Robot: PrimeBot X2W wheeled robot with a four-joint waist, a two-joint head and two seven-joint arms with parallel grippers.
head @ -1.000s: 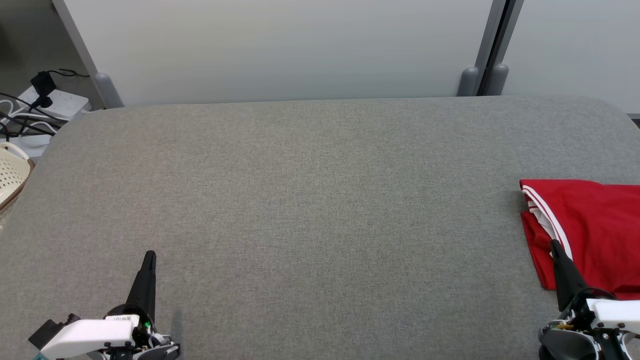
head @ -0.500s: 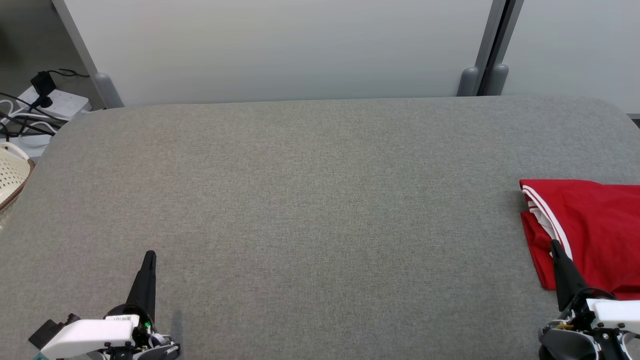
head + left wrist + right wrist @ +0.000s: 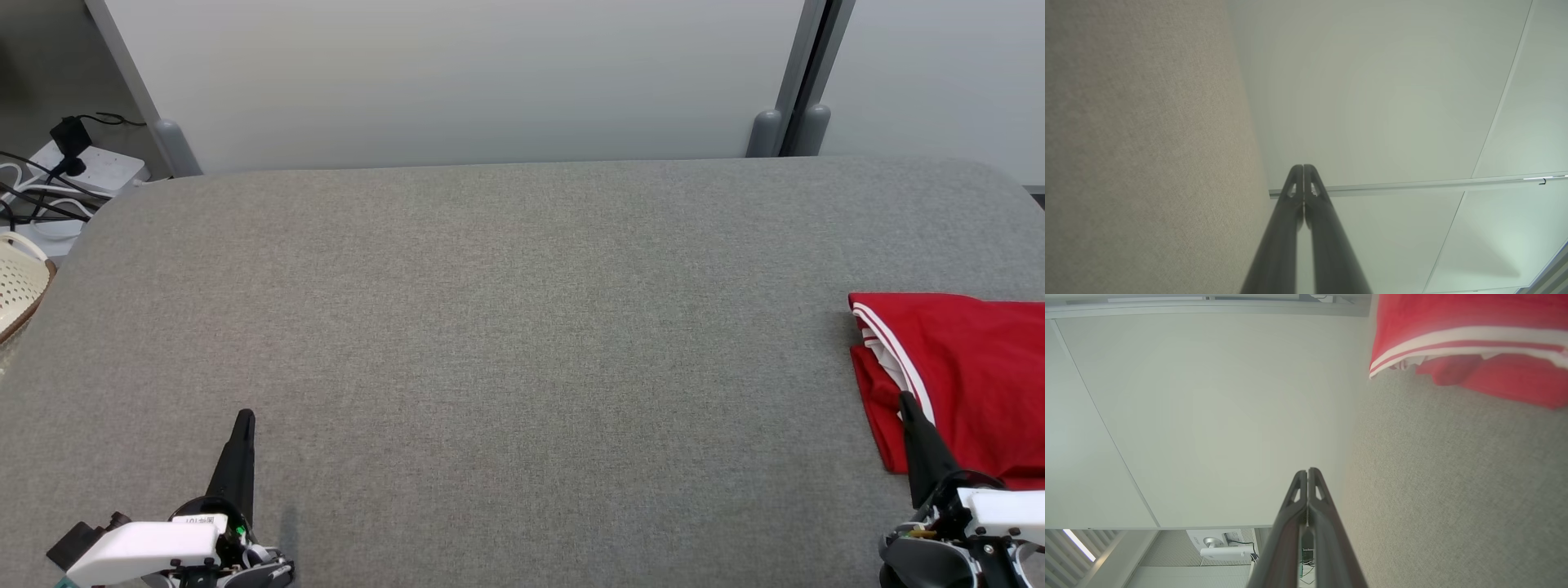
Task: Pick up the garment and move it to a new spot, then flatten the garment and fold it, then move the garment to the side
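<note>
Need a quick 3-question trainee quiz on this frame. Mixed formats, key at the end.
1. True or false: the red garment lies toward the robot's right side of the grey table.
2. The left pincer is: A) open; B) shut and empty; C) shut on the garment.
3. Fill in: the garment's stripes are ____.
Key: 1 true; 2 B; 3 white.
</note>
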